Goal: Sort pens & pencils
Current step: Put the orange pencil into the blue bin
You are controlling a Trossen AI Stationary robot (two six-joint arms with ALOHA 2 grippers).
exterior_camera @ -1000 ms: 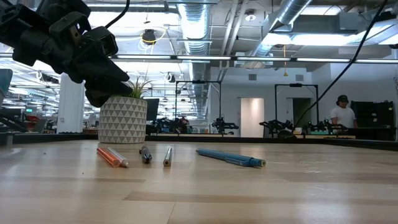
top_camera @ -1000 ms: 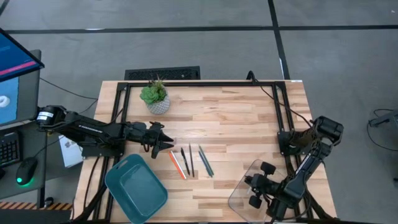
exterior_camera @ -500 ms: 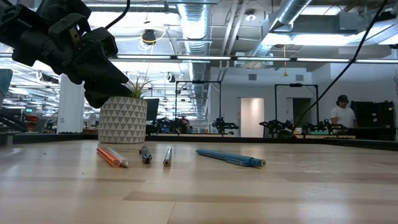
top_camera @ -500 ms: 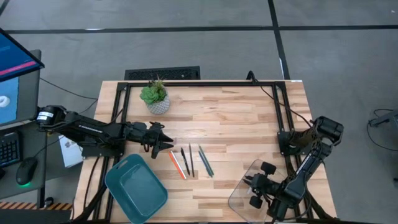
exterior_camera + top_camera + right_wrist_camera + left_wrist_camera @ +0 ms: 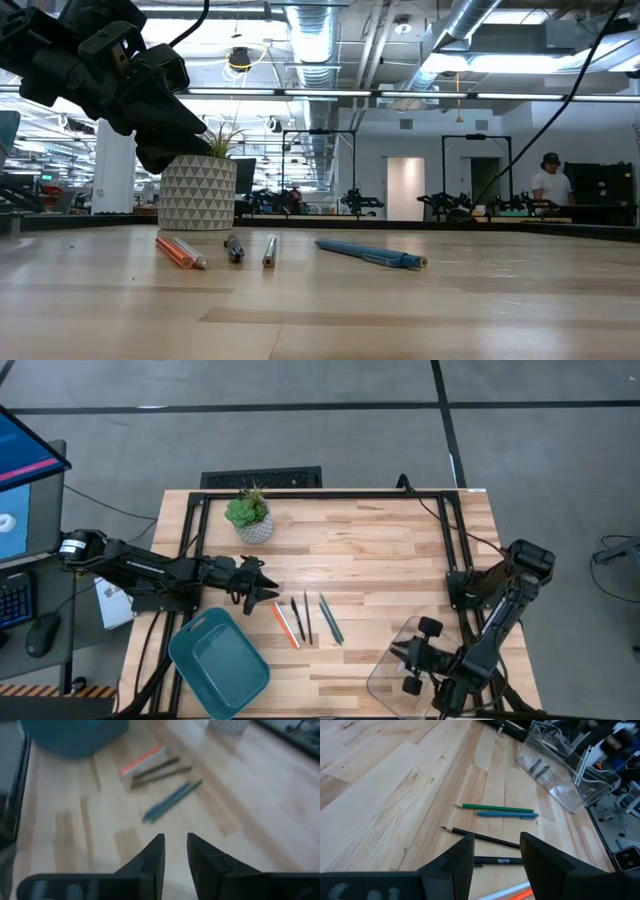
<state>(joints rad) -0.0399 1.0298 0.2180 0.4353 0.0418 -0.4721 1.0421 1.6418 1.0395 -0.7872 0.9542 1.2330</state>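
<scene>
pens (image 5: 318,618) and pencils (image 5: 284,625) lie loose just ahead of your left gripper (image 5: 268,591), jaws part open & empty, ready to straddle one. right gripper (image 5: 408,665), over clear tray (image 5: 385,672), parted, empty.

**Even light above, blur at the right wrist**

Ceiling strip lights (image 5: 330,93) glare bright behind the bench (image 5: 320,300), leaving the left hand (image 5: 150,110) in near silhouette. From overhead, lighting is flat with faint shadows. The right wrist view is blurred throughout.
</scene>
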